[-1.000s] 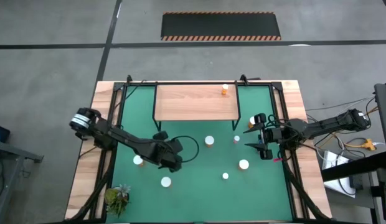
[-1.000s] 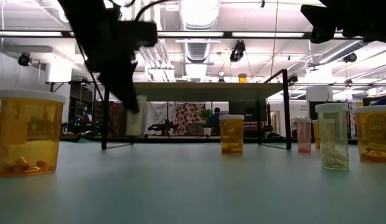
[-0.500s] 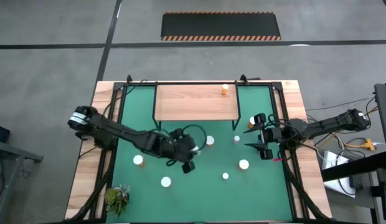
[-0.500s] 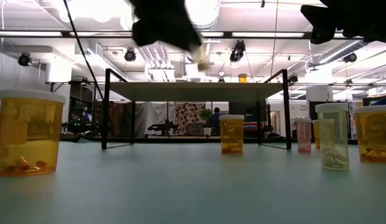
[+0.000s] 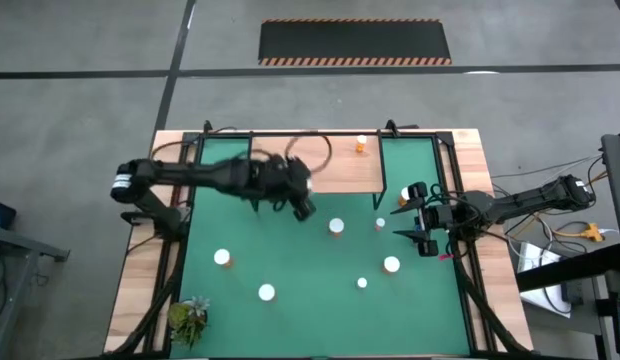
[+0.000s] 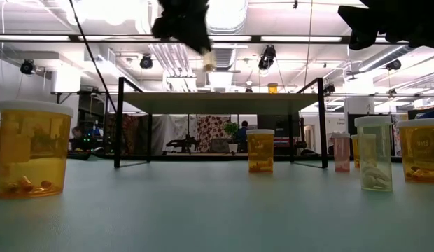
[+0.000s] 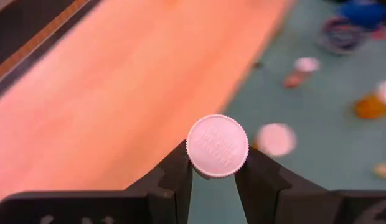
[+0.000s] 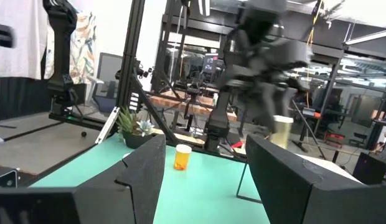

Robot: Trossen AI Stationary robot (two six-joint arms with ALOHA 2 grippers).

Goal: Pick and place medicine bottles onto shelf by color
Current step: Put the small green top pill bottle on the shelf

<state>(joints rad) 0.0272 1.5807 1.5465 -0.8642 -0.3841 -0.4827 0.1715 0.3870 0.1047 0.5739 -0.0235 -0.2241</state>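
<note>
The left gripper (image 7: 213,177) is clamped on a white-capped bottle (image 7: 216,145), held high at the shelf's (image 5: 320,172) front edge, presumably to clear the board before setting it down. One orange bottle (image 5: 361,145) already stands near the shelf's back right corner. The right gripper (image 5: 418,218) waits with fingers apart by the mat's (image 5: 290,260) right edge, the other bottles scattered on the mat.

Grey concrete floor (image 5: 80,60) crossed by dark seams, with a black hazard-edged mat (image 5: 355,41) beyond the table; overhead, bright ceiling lights (image 6: 224,12), silver ducting (image 6: 220,56), patterned hanging cloth (image 6: 211,133) behind.
</note>
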